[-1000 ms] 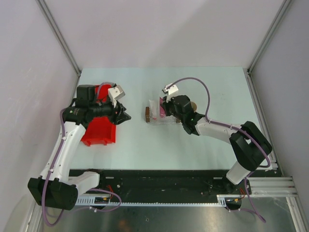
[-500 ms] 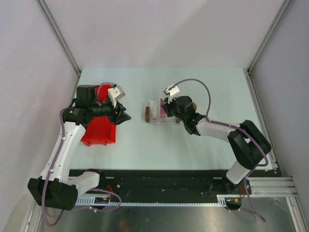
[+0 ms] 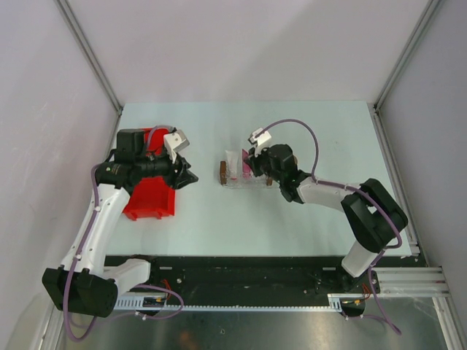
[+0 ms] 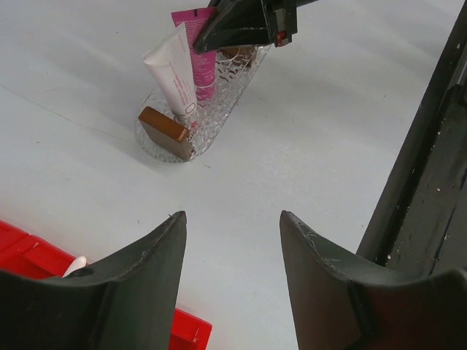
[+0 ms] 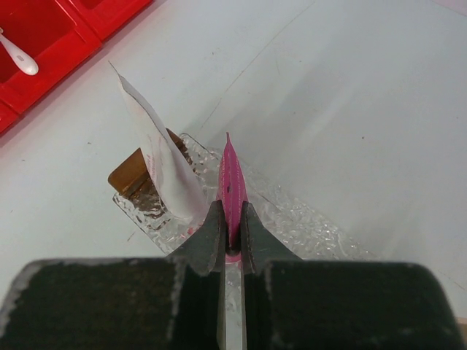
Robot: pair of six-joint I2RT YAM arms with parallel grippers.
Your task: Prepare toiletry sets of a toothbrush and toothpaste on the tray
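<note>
Tray (image 5: 292,226) of clear plastic at mid-table, two toothpaste tubes inside: magenta-pink tube (image 5: 231,182) upright, pinched edge-on between the closed fingers of the right gripper (image 5: 232,219); white tube (image 5: 164,168) leaning just beside it, near a brown end block (image 5: 130,173). Left gripper (image 4: 232,215) with jaws apart, holding nothing, beside the red bin (image 3: 149,200).

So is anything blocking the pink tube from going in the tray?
Nothing visible does. The right gripper pinches the pink tube at the clear tray, beside the white tube leaning in it.
</note>
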